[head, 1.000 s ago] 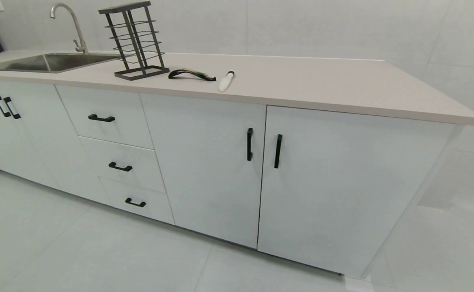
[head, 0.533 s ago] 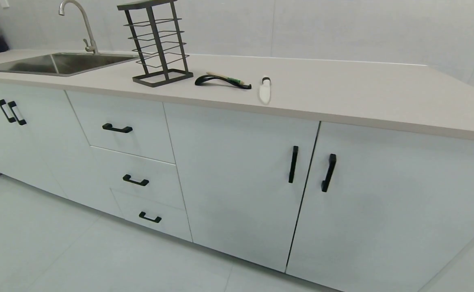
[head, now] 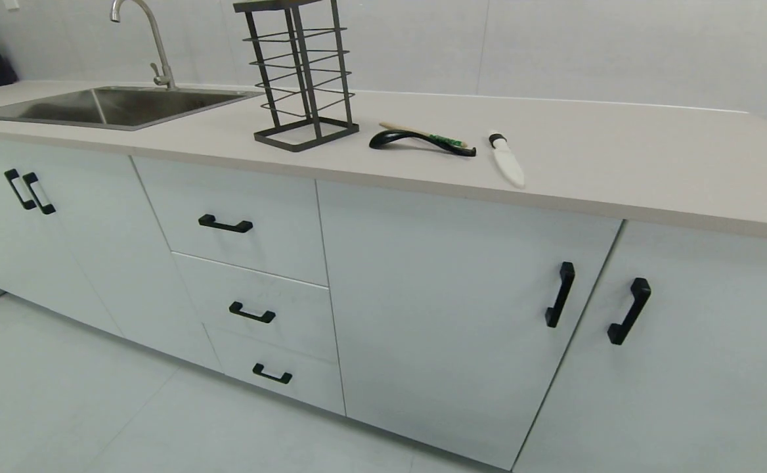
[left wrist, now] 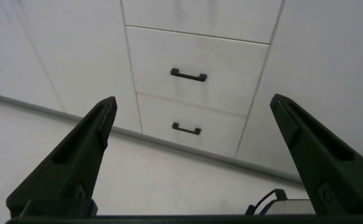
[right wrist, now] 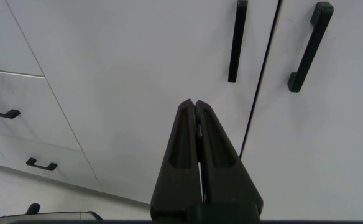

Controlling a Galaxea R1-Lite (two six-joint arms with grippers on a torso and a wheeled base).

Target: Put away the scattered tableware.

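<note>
The scattered stuff is all up on the beige countertop point(head: 620, 151), upper middle of the head view. There's a glossy black curved spoon point(head: 416, 139) with a pale wooden chopstick point(head: 403, 129), green-patterned at one end, lying right behind it. Whether they touch, can't tell. Just to the right, apart from the spoon, lies a white knife-shaped utensil with a black band point(head: 507, 163). Left of them a tall black wire rack point(head: 301, 72) stands upright, and in the upper left corner there's the steel sink point(head: 48, 105) with its curved tap point(head: 150, 39).

The left gripper point(left wrist: 194, 102) has its claw spread wide, holding nothing, facing the white drawers point(left wrist: 231, 68) with black handles. The right gripper point(right wrist: 196, 104) has its claw pressed together, nothing in it, in front of the white cabinet doors point(right wrist: 138, 74).
</note>
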